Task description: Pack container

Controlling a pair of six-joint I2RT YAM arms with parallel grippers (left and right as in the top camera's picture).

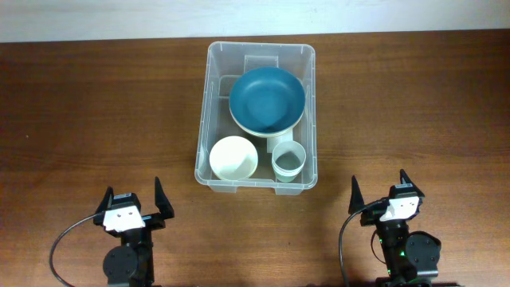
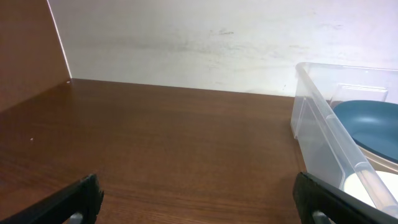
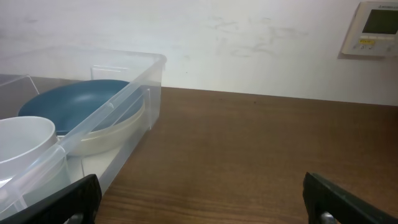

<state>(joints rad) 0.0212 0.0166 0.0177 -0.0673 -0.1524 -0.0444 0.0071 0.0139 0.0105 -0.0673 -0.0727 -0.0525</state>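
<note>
The clear plastic container [image 1: 202, 127] stands at the middle back of the table. Inside it lie a blue bowl [image 1: 267, 100] stacked on a cream plate, a cream bowl [image 1: 233, 157] and a pale cup [image 1: 288, 159]. The container also shows in the left wrist view [image 2: 317, 118] and the right wrist view [image 3: 134, 93]. My left gripper [image 1: 132, 203] is open and empty near the front left. My right gripper [image 1: 379, 191] is open and empty near the front right. Both are apart from the container.
The brown wooden table [image 1: 96, 112] runs to a white wall at the back. A wall thermostat [image 3: 373, 28] shows in the right wrist view. A cable loops beside each arm base.
</note>
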